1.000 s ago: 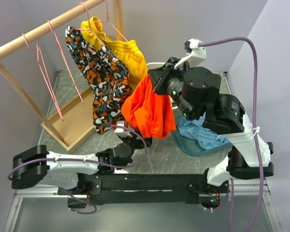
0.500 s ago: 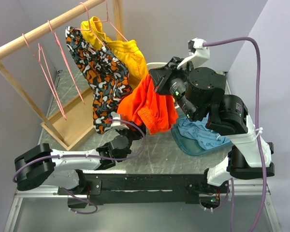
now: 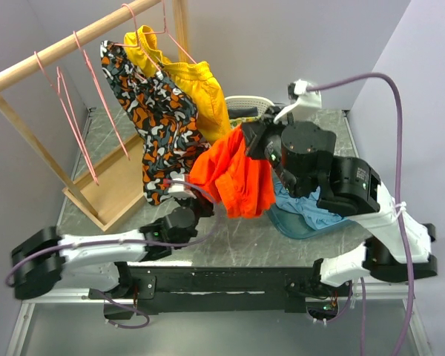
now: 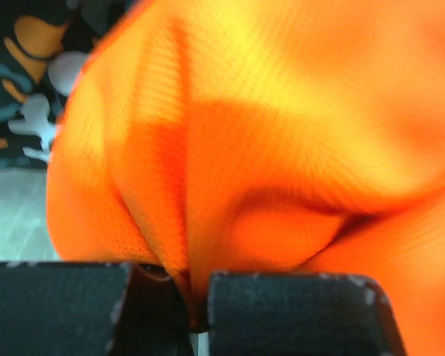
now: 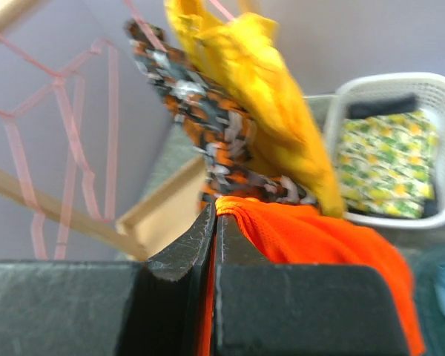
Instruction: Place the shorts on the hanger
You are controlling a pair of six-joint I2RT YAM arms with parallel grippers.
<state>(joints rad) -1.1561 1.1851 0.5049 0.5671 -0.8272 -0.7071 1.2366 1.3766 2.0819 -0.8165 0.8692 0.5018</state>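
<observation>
Two tools gripped the shorts (image 3: 231,178), we saw, at the frame's center above the bench (image 3: 271,241): left tool (image 4: 196,297) clamped on a lower fold, right tool (image 5: 215,222) pinching the top edge.

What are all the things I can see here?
orange shorts: one, orange-red, held up over the table
yellow shorts: one, yellow, hanging from the rack
camouflage shorts: one, orange-black-white, beside the yellow shorts
hangers: several, pink, on the rack
rack: one, wooden, far left
basket: one, white, far side
patterned cloth: one, green-yellow, in the basket
blue cloth: one, blue, right, on the tray
tray: one, teal, right
table: one, grey
left end effector: black, shut on orange shorts
right end effector: black, shut on orange shorts
</observation>
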